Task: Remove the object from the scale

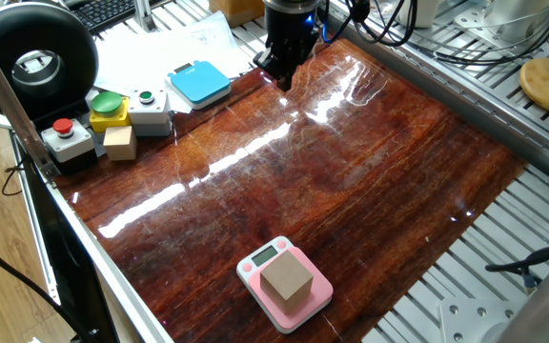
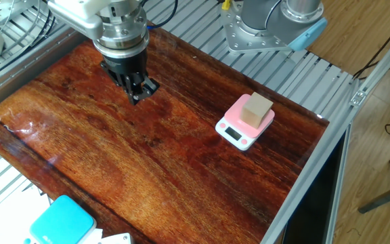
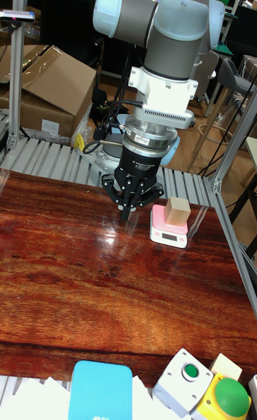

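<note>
The tan-brown cube, the object [image 1: 286,279] [image 2: 256,108] [image 3: 176,211], rests on the pink scale [image 1: 308,303] [image 2: 230,131] [image 3: 168,234] near the front edge of the wooden table. My gripper [image 1: 283,78] [image 2: 138,95] [image 3: 126,211] hangs far from it, above the table's other end, with its fingers pressed together and nothing between them. Nothing touches the cube.
A light-blue scale [image 1: 199,83] [image 2: 58,222] [image 3: 101,387], button boxes [image 1: 128,110] and a small pale wooden block [image 1: 120,143] sit by the far-left corner. A black round lamp [image 1: 34,59] stands at the left. Metal rails [image 2: 296,74] border the table.
</note>
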